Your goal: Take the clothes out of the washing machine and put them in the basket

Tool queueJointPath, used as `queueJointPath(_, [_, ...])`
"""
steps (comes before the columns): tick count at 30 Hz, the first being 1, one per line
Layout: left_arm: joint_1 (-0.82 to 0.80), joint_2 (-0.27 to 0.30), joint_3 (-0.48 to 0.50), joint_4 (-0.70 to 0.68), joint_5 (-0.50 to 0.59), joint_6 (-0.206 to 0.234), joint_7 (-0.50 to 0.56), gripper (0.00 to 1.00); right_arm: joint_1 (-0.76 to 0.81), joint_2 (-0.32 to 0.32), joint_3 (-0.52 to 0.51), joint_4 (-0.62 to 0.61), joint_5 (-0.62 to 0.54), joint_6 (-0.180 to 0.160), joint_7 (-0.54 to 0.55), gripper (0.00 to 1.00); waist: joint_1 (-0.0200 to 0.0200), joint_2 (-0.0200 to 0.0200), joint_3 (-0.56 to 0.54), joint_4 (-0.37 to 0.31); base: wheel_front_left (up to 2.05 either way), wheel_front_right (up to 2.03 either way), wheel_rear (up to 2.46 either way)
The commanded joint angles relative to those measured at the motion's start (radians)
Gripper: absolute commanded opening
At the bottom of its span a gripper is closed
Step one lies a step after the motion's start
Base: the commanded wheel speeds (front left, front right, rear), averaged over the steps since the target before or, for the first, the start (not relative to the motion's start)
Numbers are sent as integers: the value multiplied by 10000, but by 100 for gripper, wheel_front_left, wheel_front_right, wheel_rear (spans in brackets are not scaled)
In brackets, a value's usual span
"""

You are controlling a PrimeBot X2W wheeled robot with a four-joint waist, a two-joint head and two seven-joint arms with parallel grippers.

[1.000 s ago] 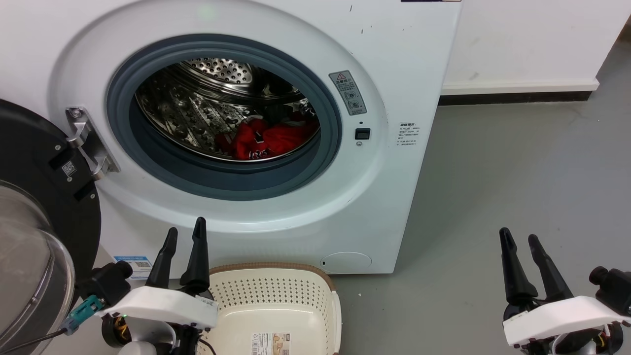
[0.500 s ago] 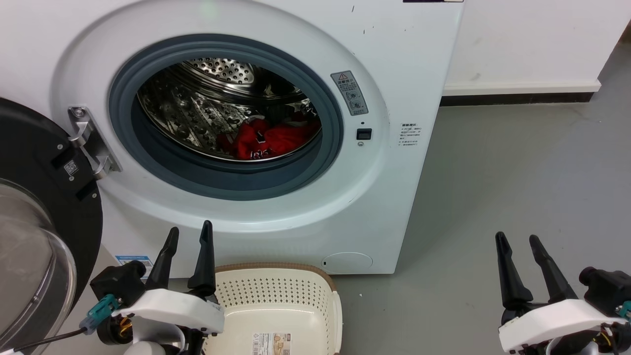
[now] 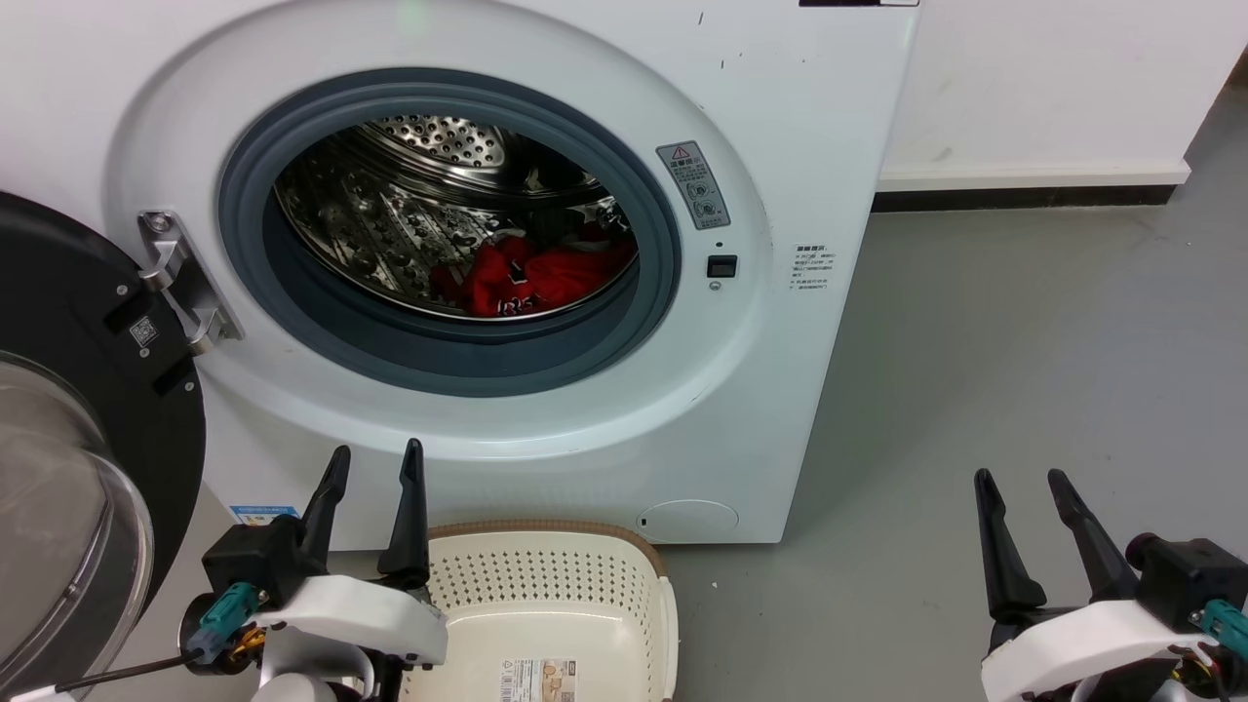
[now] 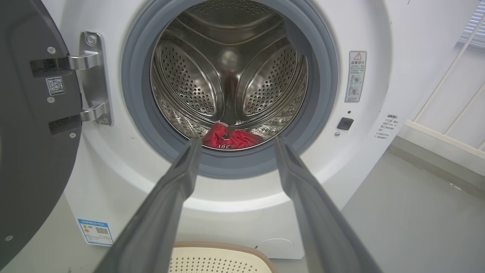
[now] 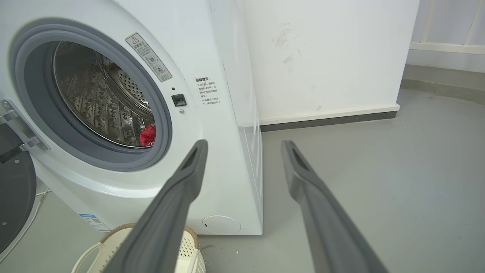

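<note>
Where the clothes (image 3: 531, 278) lie: in a red heap at the bottom of the drum (image 3: 390, 214), towards its right side as I see it from the head camera. Some white and black print shows on the front fold, and neither arm touches them.
Washer (image 3: 780, 146): white, standing on the grey floor (image 3: 1024, 341), with its porthole open and a grey gasket (image 3: 448, 361) ringing the mouth.
Door (image 3: 88, 390): swung wide to the left on a steel hinge (image 3: 180, 283), its black rim and glass bowl turned towards me.
Basket (image 3: 536, 527): cream with a brown rim, on the floor right at the washer's foot and below the porthole. A printed label lies on its bottom.
Left pincer (image 3: 377, 448): fingers apart, gripping nothing. I have it low at my lower left, tips up, just beside the basket's left back corner and in front of the washer's lower panel. Through its wrist camera the two tips frame the clothes beyond the gasket's lower lip.
Right pincer (image 3: 1020, 476): fingers apart, gripping nothing. It sits low at my lower right over bare floor, well apart from the washer and basket. Its wrist camera looks at the washer's right front corner and the white wall (image 5: 322, 57) behind.
</note>
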Motion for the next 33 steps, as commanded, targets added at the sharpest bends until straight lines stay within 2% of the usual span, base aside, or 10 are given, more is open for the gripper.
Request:
queueJointPath(1, [-135,39,-30,-20,274,50,-101,100,70,10,1,-134,-297,-2,-62,100,0,0,-4,0,0,0,0])
queueJointPath(33, [-220,43,-84,606,2509,182,-717,100,378,19,7,-353,-2857,-3,-343,100,0,0,-53,39,0,0,0])
